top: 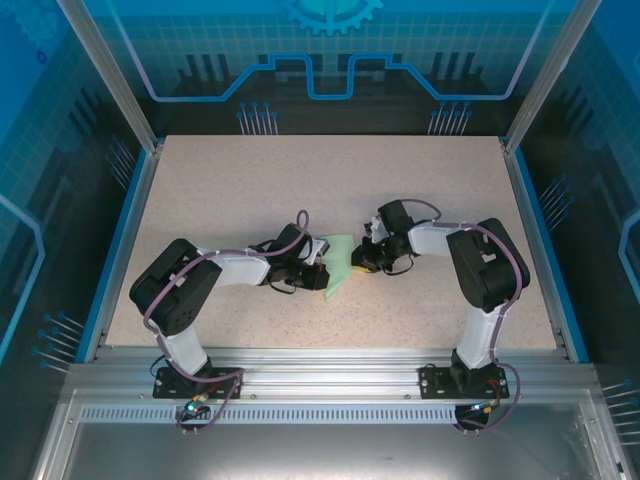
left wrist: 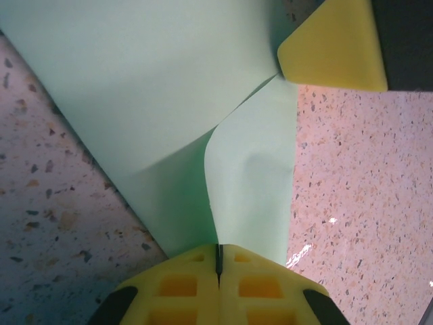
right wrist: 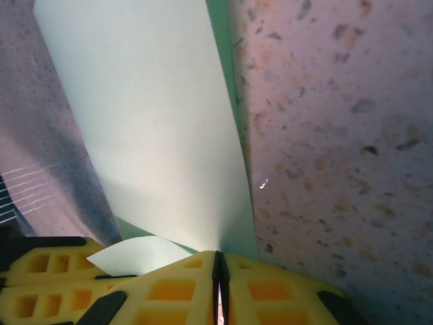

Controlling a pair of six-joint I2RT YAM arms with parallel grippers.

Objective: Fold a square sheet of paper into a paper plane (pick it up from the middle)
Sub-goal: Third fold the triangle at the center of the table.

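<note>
At the worktop (top: 300, 190) centre, the green sheet of paper (top: 340, 262) lies between the left pincer (left wrist: 218, 263) and right pincer (right wrist: 218, 269), the left closed tight on its edge, the right slightly open.

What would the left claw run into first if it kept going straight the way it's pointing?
The left claw pinches the paper sheet lying straight ahead; beyond it, probably the right claw facing it, though depth is unclear.
</note>
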